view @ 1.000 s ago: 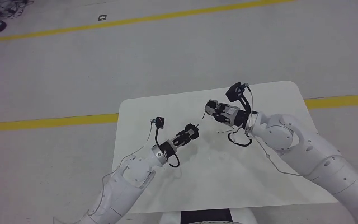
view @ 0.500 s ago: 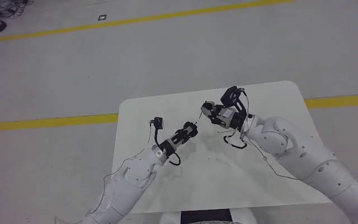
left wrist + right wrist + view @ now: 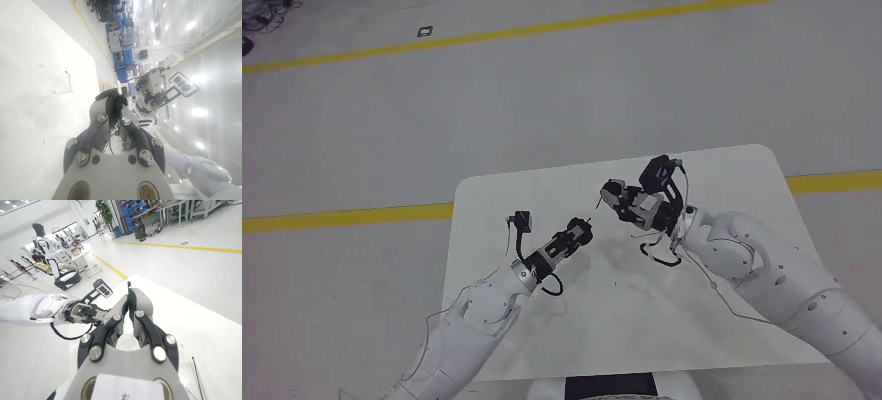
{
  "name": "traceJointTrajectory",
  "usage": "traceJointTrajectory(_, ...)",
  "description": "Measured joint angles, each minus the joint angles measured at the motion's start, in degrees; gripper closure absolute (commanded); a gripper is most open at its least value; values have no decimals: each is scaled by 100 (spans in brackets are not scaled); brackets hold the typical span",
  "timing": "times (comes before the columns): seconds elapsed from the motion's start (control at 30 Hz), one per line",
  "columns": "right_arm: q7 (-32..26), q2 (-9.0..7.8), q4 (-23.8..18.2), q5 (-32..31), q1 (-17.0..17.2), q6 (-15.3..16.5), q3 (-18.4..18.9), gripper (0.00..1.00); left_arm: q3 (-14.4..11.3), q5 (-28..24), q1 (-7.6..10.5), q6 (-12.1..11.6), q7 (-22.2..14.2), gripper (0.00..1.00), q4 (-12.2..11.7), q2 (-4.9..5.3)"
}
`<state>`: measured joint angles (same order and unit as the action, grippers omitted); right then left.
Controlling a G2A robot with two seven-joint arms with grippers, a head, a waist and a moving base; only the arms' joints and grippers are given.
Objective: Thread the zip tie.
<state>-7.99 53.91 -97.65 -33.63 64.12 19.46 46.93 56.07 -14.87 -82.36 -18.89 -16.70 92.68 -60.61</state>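
We are in a robotics laboratory set in a large factory-like hall. We see a glossy pale grey floor (image 3: 642, 100) marked with yellow tape lines (image 3: 542, 30), tall metal racks holding blue plastic bins (image 3: 130, 208), benches crowded with equipment and cables (image 3: 174, 213), a second white-and-black humanoid robot on a wheeled base (image 3: 45, 249), and rows of round ceiling lamps (image 3: 191, 25). Our white rounded worktop (image 3: 642, 330) stands on the open floor.

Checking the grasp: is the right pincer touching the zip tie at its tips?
Touching. The right wrist view shows the right pincer clamped on the zip tie, black end poking out.
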Motion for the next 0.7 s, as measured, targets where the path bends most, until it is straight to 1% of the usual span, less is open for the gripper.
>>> traceJointTrajectory(0.13,-20,35,-43,-163,20,2,-41,100,0,0,0,0,0,100,0,0)
traceJointTrajectory(0.23,-17,60,2,-212,16,2,-73,100,0,0,0,0,0,100,0,0)
traceJointTrajectory(0.7,-32,176,154,-284,-52,2,-162,100,0,0,0,0,0,100,0,0)
